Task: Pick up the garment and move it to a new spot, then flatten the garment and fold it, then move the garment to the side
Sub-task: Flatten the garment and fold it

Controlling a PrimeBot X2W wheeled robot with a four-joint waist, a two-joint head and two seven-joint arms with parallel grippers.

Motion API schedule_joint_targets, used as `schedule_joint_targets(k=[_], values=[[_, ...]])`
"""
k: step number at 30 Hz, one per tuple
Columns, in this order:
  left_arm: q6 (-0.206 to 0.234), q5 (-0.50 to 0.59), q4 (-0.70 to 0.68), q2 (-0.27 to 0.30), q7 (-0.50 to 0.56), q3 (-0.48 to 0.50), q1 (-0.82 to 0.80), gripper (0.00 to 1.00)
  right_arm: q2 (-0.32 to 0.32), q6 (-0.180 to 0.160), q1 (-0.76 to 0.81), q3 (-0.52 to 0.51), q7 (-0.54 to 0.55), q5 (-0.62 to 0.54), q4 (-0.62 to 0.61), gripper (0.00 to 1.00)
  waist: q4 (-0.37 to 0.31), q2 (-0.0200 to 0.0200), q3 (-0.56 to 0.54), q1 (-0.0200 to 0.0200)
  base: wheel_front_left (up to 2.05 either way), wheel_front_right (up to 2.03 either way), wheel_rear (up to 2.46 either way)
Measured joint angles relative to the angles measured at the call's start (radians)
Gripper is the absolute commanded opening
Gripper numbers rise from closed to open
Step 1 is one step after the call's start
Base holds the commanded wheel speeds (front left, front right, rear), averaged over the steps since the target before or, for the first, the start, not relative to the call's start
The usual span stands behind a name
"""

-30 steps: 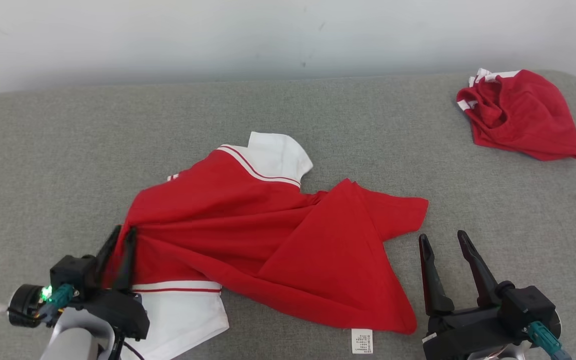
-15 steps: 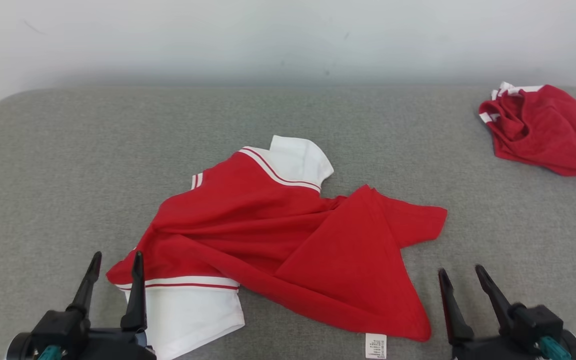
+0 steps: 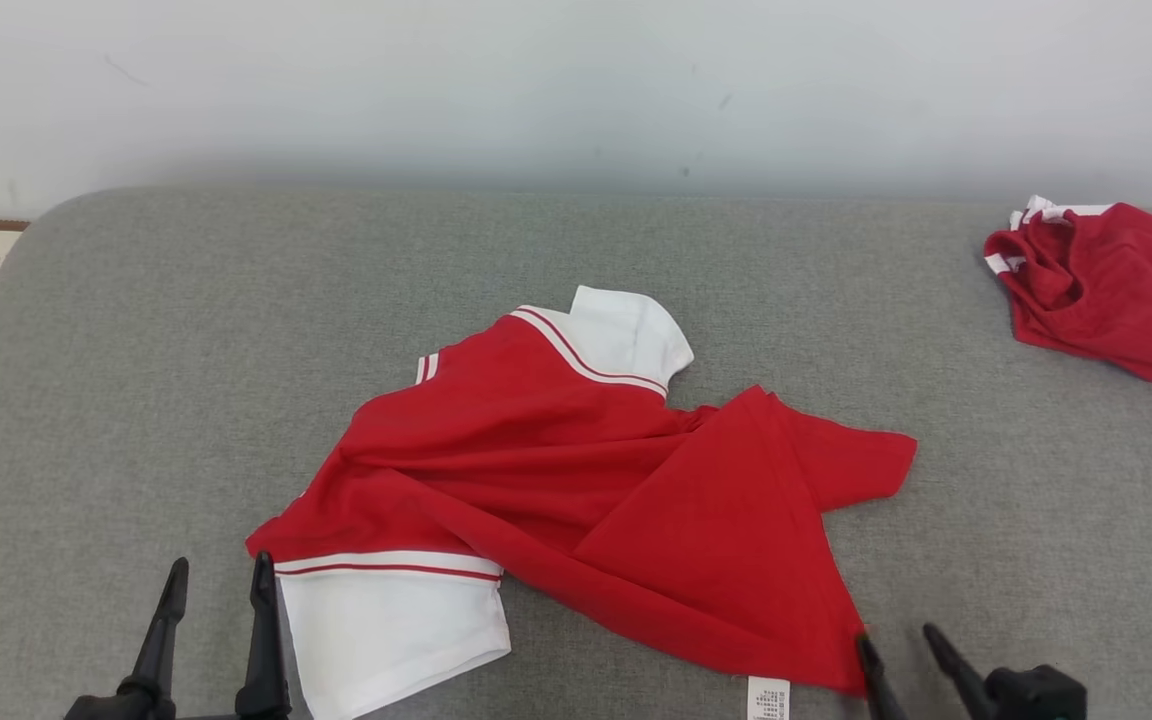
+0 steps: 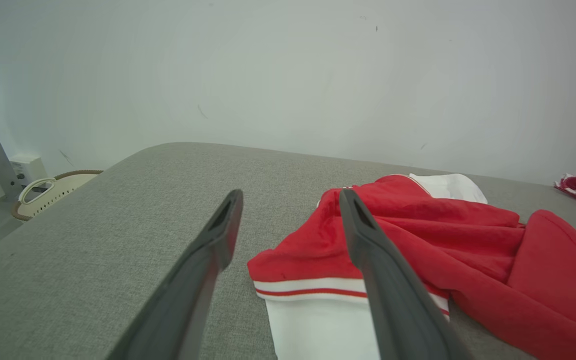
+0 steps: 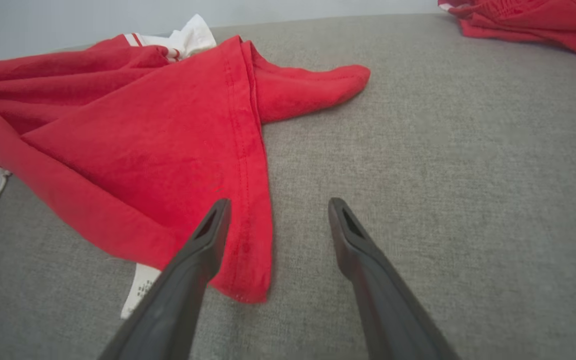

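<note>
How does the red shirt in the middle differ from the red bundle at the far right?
The shirt lies spread out with one corner folded over; the bundle is bunched into a heap. The shirt shows broad white panels; the bundle shows just thin white trim. The shirt covers far more area than the bundle. Both are red with white, on the grey surface.

head view looks down; both low wrist views face the shared garment.

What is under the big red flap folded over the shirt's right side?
A white care label pokes out below the hem of the red flap, on the grey surface. Red shirt fabric runs under it; how those covered layers lie can't be seen.
</note>
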Motion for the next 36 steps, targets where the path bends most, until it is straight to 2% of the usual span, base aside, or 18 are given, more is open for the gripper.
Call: schedule_joint_targets(k=[10, 11, 12, 14, 21, 24, 28, 31, 36], values=[[-0.015, 0.008, 0.003, -0.015, 0.0, 0.002, 0.001, 1.0, -0.015, 0.0, 0.002, 0.053, 0.095, 0.043, 0.057, 1.0, 0.022, 0.0, -0.007, 0.0, 0.0, 0.0, 0.0], [-0.017, 0.009, 0.003, -0.016, 0.0, 0.002, 0.002, 1.0, -0.015, 0.0, 0.0, 0.059, 0.096, 0.047, 0.063, 0.8, 0.023, 0.0, -0.008, 0.0, 0.0, 0.0, 0.0], [-0.018, 0.009, 0.005, -0.017, 0.0, 0.002, 0.003, 1.0, -0.015, 0.0, -0.004, 0.065, 0.103, 0.054, 0.07, 0.47, 0.024, 0.0, -0.009, 0.0, 0.0, 0.0, 0.0], [-0.018, 0.01, 0.009, -0.018, 0.0, 0.003, 0.007, 1.0, -0.012, 0.0, -0.012, 0.071, 0.103, 0.055, 0.08, 0.0, 0.024, 0.0, -0.011, 0.0001, 0.0, 0.0, 0.0], [-0.019, 0.011, 0.018, -0.02, 0.0, 0.008, 0.014, 1.0, -0.023, 0.0, -0.032, 0.071, 0.081, 0.067, 0.106, 0.0, 0.017, 0.0, -0.022, 0.0, 0.0, 0.0, 0.0], [-0.026, 0.011, 0.023, -0.021, 0.0, 0.009, 0.017, 1.0, -0.021, 0.0, -0.026, 0.076, 0.082, 0.137, 0.094, 0.0, 0.011, 0.0, -0.029, 0.0, 0.0, 0.0, 0.0], [-0.026, 0.011, 0.029, -0.021, 0.0, 0.014, 0.03, 1.0, -0.043, 0.0, 0.004, 0.092, 0.108, 0.224, 0.027, 0.0, 0.0, 0.0, -0.04, 0.0, 0.0, 0.0, 0.0], [-0.026, 0.009, 0.038, -0.021, 0.0, 0.018, 0.038, 1.0, -0.084, 0.0, 0.029, 0.088, 0.14, 0.265, -0.055, 0.0, -0.012, 0.0, -0.045, 0.0, 0.0, 0.0, 0.0], [-0.017, 0.002, 0.036, -0.021, 0.0, 0.016, 0.041, 1.0, -0.125, 0.0, 0.071, 0.034, 0.187, 0.27, -0.18, 0.0, -0.035, 0.0, -0.051, 0.0, 0.0, 0.0, 0.0]])
